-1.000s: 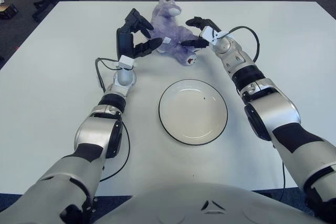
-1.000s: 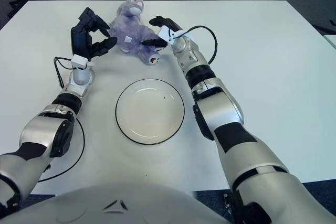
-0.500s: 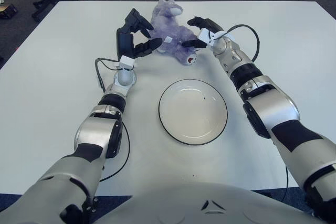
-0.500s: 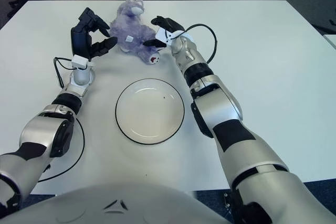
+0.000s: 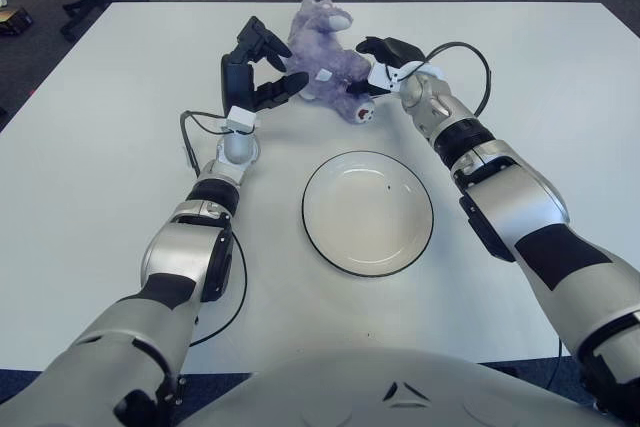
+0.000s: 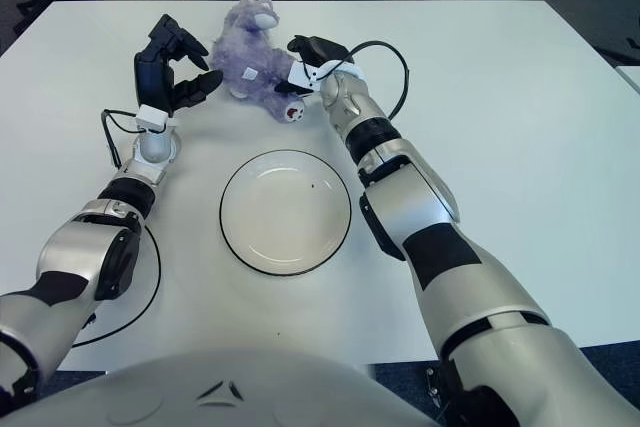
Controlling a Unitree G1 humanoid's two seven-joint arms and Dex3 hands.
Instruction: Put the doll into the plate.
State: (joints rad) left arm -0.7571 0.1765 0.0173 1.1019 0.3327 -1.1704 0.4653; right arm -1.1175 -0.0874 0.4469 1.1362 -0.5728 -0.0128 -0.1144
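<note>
**Purple doll waits between two hands**

Purple and fluffy, the doll [image 5: 325, 62] lies at the far side of the white desk [image 5: 90, 177], well apart from the plate [image 5: 368, 213]. The plate is white with a dark rim and has nothing in it. It sits nearer to the robot, a little to the right of the doll.

The left hand [image 5: 252, 72] is just beside the doll on its left. Its fingers [image 5: 285, 85] are spread, and one tip is at the doll's fur. The right hand [image 5: 385, 59] is on the doll's right side, fingers curved against it, but I cannot tell if they grip it.

This looks like the grabbing step. The doll is not lifted yet. Next, the right hand should grip the soft doll, lift it, bring it near, and set it down in the plate.
</note>
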